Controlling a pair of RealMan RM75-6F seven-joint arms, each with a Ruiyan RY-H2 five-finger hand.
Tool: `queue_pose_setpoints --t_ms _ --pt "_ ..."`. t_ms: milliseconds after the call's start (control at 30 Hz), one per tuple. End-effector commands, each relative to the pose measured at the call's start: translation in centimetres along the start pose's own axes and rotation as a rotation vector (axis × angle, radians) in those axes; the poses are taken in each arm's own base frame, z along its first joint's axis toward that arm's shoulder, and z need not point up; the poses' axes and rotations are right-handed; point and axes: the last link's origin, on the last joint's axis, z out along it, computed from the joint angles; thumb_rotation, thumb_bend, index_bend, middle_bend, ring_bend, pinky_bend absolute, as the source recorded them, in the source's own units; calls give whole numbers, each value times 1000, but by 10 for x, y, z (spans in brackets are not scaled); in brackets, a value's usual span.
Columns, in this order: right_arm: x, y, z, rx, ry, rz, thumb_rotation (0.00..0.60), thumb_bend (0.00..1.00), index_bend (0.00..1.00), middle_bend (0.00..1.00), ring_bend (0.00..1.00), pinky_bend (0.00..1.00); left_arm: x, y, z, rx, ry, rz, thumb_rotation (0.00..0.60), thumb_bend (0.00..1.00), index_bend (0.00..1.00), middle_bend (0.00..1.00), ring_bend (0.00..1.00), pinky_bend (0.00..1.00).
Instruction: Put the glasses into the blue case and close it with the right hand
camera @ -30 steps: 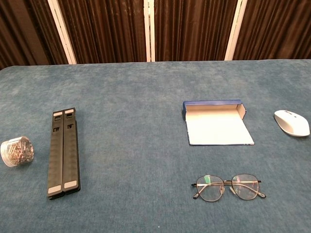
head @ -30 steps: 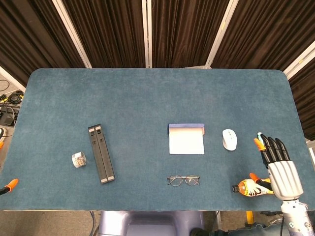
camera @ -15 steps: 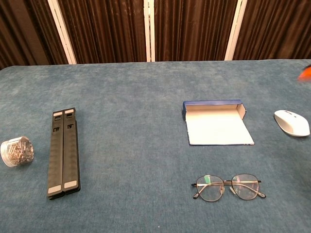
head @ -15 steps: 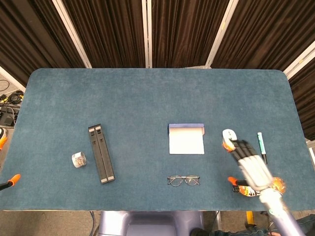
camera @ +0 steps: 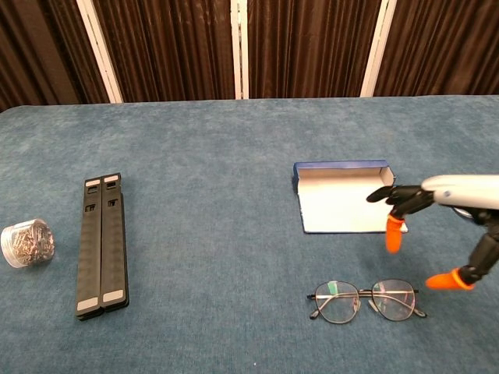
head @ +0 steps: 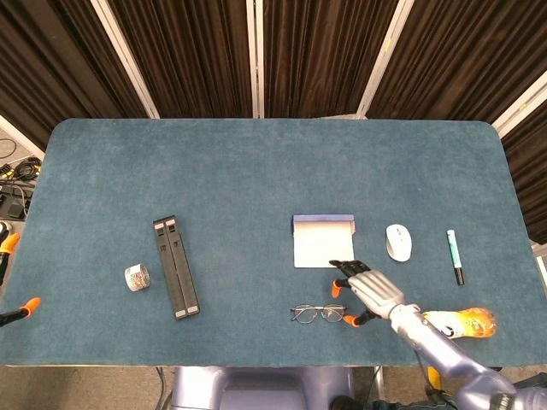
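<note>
The right hand (head: 369, 292) is seen above the table (head: 256, 171), just to the right of the glasses (head: 319, 313) and in front of the blue case (head: 324, 242); its fingers (camera: 395, 234) are spread and pointed downward, and nothing is held in them. In the chest view, the orange fingertips are shown apart from the frame, not touching it. The glasses (camera: 366, 301) are laid flat near the front edge, folded. The case is lying open, its pale lid flat toward the robot. A white mouse (head: 398, 242) and a green pen (head: 454, 255) are found to the right of the case. The left hand's orange tips (head: 26, 305) are glimpsed at the far left edge; its state cannot be told
</note>
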Motion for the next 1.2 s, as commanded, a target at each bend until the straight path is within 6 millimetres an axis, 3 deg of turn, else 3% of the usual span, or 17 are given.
queue_pose_setpoints --t_ms 33,800,1200 --pt "-5 -5 10 3 -12 -11 600 197 452 0 0 0 0 0 1 -1 -2 2 600 0 0 0 0 0" --pt "-28 -28 42 -7 -37 -61 600 205 465 0 0 0 -3 1 7 -1 -17 5 600 0 0 0 0 0" --pt "-35 -32 48 -18 -55 -52 600 223 477 0 0 0 -4 -1 8 3 -21 4 600 0 0 0 0 0"
